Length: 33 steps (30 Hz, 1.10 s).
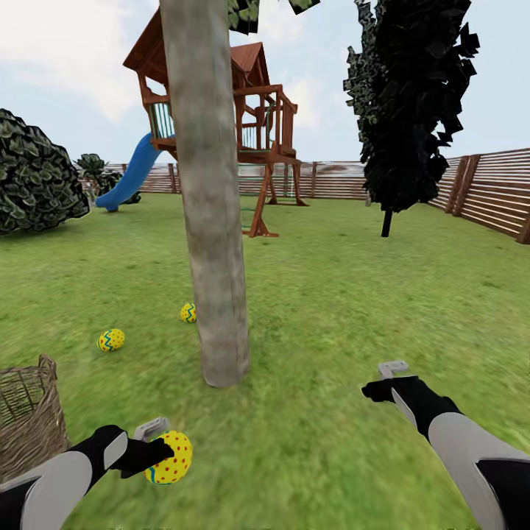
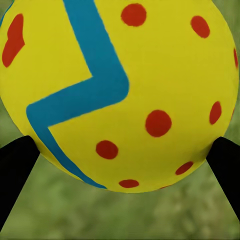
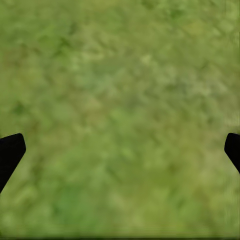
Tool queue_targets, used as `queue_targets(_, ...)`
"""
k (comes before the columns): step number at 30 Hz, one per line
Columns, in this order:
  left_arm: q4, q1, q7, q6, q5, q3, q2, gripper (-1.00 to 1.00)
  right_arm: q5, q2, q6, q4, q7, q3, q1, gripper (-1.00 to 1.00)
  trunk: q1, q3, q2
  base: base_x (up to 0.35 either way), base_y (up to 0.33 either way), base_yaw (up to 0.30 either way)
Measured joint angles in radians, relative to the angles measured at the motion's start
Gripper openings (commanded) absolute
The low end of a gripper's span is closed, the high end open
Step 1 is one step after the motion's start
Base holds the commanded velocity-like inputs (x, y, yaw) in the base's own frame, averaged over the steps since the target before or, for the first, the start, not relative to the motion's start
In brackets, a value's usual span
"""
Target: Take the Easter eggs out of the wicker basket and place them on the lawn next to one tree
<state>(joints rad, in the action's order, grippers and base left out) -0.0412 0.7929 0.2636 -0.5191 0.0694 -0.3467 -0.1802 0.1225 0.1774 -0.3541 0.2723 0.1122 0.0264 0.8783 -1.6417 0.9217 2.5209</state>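
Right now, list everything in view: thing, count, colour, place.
Yellow red-dotted Easter eggs: three; two on grass left of the trunk, one in the left gripper.
Grey-brown bare tree trunk: one, centre.
Brown wicker basket: one, lower left.
Dark conical tree: one, right.
Round bush: one, left.
Wooden playset with blue slide: one, behind.
Slatted brown fence: background.
Green lawn: throughout.
Left gripper: holding egg.
Right gripper: open, above grass.
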Motion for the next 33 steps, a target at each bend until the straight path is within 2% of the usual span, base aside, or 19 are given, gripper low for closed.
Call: queue_targets(33,0.002,0.000,0.000,0.000,0.001,0.000,0.009,-1.00,0.003,-0.009,0.000,0.000,0.000,0.002,0.000,1.00,-0.015,0.128,0.008,0.000,0.000,0.000)
